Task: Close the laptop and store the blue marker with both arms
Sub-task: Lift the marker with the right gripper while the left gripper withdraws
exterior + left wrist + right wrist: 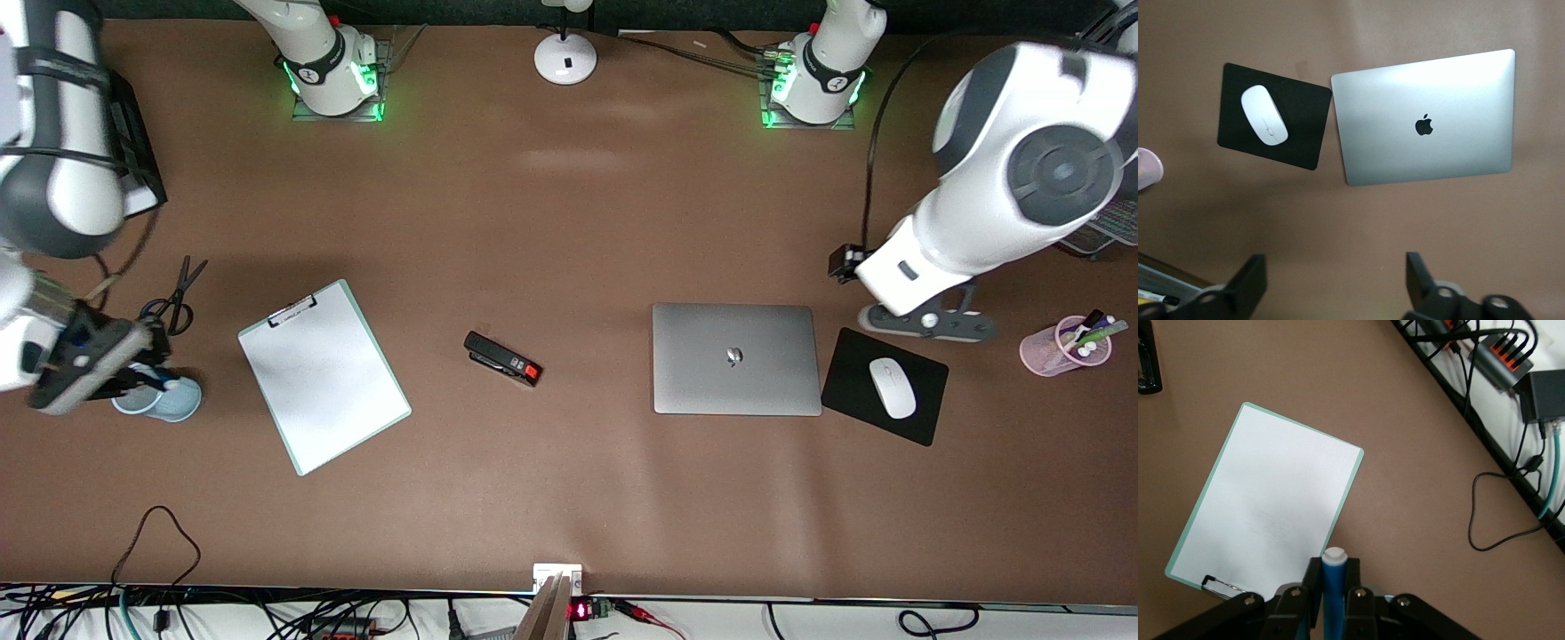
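On the brown worktop (pixel 569 222), toward the left arm's end, the laptop (pixel 736 358) lies flat with its lid down, apple logo up, so the closing step looks done. Just beside it sits a black mouse pad (pixel 925 391) with a white mouse (pixel 892 388). Over the worktop beside that pad hangs the left pincer (pixel 1331 280), its fingers spread wide and empty; this arm is on the move.

At the right arm's end, the right pincer (pixel 1331 600) grips the blue marker (pixel 1333 587) upright, white tip showing between the closed fingers. It is over a pale blue cup (pixel 160 397), near a clipboard (pixel 324 375) and scissors (pixel 173 298).

Storing the marker seems the step in hand. The next move likely calls for lowering it squarely into the cup, then releasing.
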Available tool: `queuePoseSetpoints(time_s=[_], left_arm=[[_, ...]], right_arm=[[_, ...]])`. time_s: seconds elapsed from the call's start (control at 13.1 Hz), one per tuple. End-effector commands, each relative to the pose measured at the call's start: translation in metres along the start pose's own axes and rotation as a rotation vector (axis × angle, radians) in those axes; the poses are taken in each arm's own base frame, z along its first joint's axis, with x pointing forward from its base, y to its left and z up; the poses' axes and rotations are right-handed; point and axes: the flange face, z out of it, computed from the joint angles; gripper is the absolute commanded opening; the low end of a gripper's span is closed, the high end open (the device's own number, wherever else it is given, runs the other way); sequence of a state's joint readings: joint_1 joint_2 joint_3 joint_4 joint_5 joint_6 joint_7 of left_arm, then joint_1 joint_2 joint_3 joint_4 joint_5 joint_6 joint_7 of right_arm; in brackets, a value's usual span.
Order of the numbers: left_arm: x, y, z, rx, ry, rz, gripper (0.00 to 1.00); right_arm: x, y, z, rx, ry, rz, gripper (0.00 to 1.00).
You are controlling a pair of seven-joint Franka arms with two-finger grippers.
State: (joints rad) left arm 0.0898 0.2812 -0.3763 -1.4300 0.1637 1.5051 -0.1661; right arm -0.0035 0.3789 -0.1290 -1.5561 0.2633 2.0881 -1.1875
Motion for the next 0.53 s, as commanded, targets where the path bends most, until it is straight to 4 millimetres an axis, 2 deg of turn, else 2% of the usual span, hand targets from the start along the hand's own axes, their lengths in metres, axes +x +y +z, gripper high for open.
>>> queuePoseSetpoints(time_s=[0.0,0.08,0.15,0.3,0.38,0.46], left_arm=[[-0.028,-0.028,-0.025,-0.068,0.015,0.011,1.00],[-0.042,-0.056,-0.028,-0.083,0.022,0.010,1.00],[-0.057,-0.071,-0.028,-0.079,0.029,0.029,1.00],[-0.102,-0.093,-0.032,-0.057,0.071,-0.005,1.00],[-0.115,-0.105,-0.029,-0.053,0.138,-0.034,1.00],[-0.118,-0.110,-0.022,-0.048,0.219,-0.046,1.00]], right_arm=[[-0.018,0.009,-0.010,0.050,0.093,-0.098,0.09],[-0.030,0.016,-0.014,0.047,0.126,-0.144,0.09],[-0.042,0.022,-0.017,0.048,0.152,-0.160,0.08],[-0.071,0.026,-0.033,0.110,0.171,-0.185,0.06],[-0.085,0.031,-0.047,0.121,0.213,-0.222,0.06],[-0.099,0.037,-0.057,0.124,0.272,-0.260,0.06]])
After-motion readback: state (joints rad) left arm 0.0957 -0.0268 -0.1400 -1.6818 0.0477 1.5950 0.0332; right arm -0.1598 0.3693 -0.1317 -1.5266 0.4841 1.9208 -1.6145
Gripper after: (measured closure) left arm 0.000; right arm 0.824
